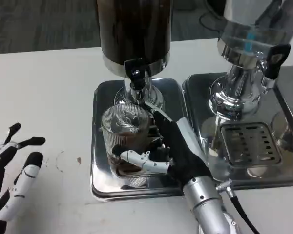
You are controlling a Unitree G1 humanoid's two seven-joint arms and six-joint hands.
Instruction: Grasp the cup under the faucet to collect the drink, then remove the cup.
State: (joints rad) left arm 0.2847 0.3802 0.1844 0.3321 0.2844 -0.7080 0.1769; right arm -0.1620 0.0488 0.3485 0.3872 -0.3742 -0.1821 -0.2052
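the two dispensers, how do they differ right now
The left dispenser holds dark drink; the right dispenser looks clear. The left dispenser has the ribbed cup under its faucet, gripped by the right hand; the right dispenser's slotted drip tray is bare. Both have black tap handles and shiny metal bases.

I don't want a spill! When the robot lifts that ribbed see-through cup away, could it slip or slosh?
The cup looks like hard ribbed plastic, so the right hand probably grips it well. Brown drink inside may slosh if tilted.
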